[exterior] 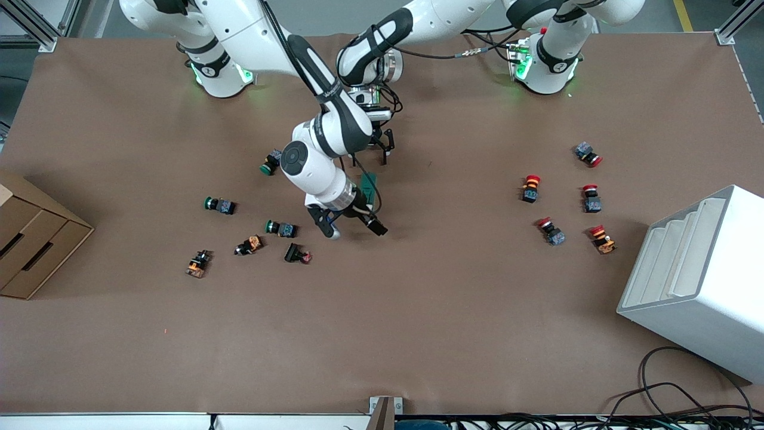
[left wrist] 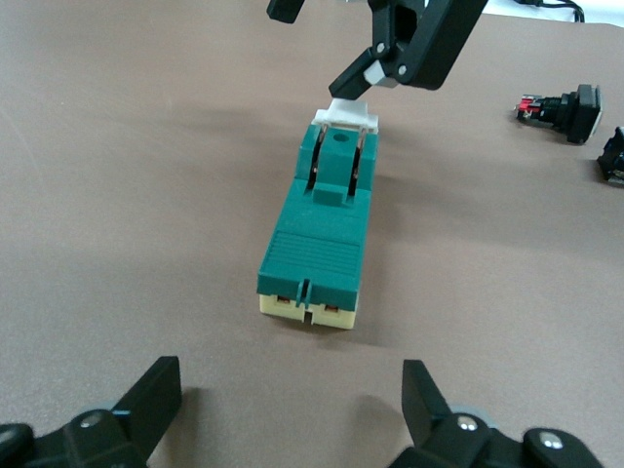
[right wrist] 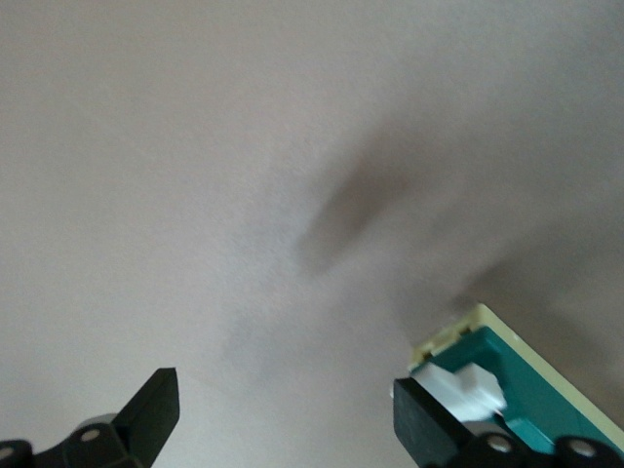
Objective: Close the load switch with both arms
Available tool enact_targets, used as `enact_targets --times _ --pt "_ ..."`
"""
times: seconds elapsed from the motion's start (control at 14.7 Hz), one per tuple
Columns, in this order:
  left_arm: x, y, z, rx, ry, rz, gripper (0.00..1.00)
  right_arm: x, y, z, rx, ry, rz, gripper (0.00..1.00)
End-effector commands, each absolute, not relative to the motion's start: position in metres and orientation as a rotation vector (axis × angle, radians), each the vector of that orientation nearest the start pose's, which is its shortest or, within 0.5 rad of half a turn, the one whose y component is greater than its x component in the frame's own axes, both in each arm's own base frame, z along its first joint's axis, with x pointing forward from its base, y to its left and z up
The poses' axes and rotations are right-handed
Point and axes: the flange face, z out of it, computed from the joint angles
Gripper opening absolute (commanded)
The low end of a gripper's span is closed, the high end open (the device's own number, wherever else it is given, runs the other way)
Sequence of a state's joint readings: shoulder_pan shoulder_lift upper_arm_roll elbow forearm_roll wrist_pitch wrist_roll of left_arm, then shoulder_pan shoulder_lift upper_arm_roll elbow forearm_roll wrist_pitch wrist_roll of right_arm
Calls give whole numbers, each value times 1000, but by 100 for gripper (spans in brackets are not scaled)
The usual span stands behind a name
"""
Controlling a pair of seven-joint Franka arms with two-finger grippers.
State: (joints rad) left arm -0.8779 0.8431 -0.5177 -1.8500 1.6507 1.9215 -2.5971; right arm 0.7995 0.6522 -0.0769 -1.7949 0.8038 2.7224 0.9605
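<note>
Load switch (left wrist: 317,234): green, flat on table; right gripper (exterior: 355,226) spread, one finger above its white lever (left wrist: 346,114); left gripper (exterior: 382,145) spread, just beside.

load switch (exterior: 369,184) on table (exterior: 418,334) | between left gripper (exterior: 383,145) and right gripper (exterior: 352,224)

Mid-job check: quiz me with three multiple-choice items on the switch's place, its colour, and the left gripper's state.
1. Where is the switch? A in the cardboard box; B on the table, by the right gripper; C on the white rack.
2. Its body colour? A red; B orange; C green.
3. The left gripper is: A open; B shut on the switch; C shut on a button.
Answers: B, it lies on the table with the right gripper at its white lever; C, the housing is green; A, its fingers stand apart, touching nothing.
</note>
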Motion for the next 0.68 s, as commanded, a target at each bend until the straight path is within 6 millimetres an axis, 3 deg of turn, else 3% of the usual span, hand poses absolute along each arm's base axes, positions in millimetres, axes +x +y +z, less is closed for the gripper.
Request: enact_targets --times 0.0,0.2,0.34,0.61 --pt "178 -583 94 -2822 -221 -1464 100 540 420 208 -2391 1184 107 100" --pt "178 -583 94 -2822 -221 -1464 100 553 407 219 -2394 1185 135 100" --pt "178 -583 94 -2822 -221 -1464 100 568 385 231 -2488 1122 144 100" --pt "178 -583 94 -2822 -221 -1464 100 597 323 285 -2678 902 126 100"
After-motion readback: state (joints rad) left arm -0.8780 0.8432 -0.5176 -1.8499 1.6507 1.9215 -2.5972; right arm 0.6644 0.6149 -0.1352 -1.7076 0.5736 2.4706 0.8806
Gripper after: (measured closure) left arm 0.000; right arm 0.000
